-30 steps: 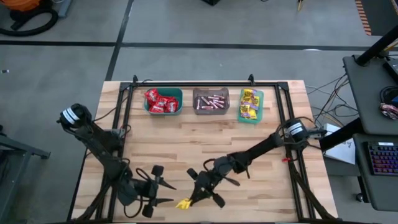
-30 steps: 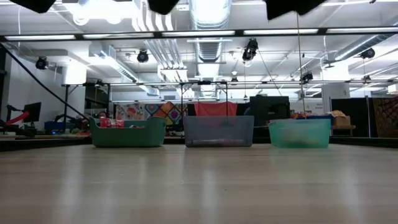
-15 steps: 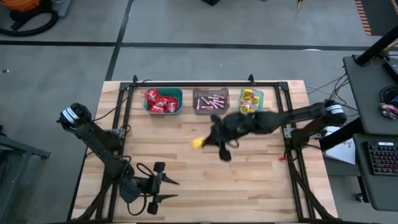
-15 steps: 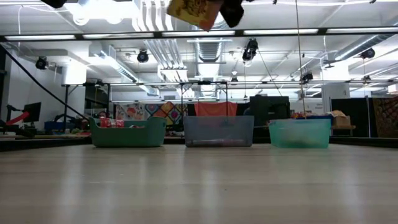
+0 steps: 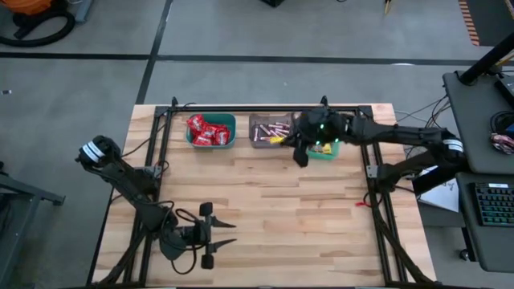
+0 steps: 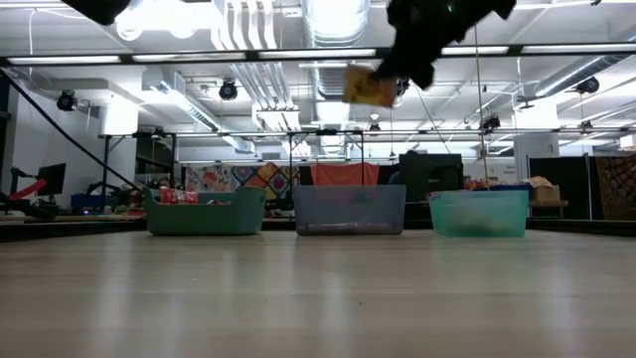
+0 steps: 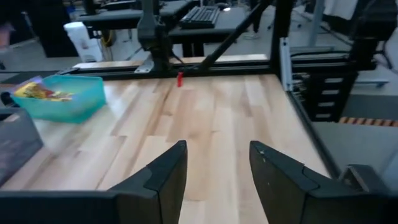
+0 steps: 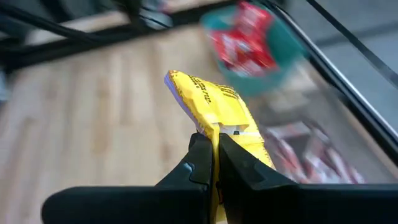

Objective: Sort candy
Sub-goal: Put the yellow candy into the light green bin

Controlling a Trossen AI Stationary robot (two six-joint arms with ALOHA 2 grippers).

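Carrying a crinkly yellow candy packet (image 8: 219, 115), the right gripper (image 5: 283, 140) has its fingers pinched tight on the packet's lower edge, high over the clear grey plastic bin (image 5: 263, 141) of pinkish sticks. Key relation: the green plastic bin (image 5: 333, 151) with the other yellow packets sits just beside, toward the right arm's own side; the packet hangs short of it. Left gripper (image 5: 218, 231), fingers apart and empty, waits near the table's front edge.

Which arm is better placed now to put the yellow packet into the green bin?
The right arm. Its end effector is shut on the yellow packet, high beside the green bin. The left end effector is empty near the table's front edge.
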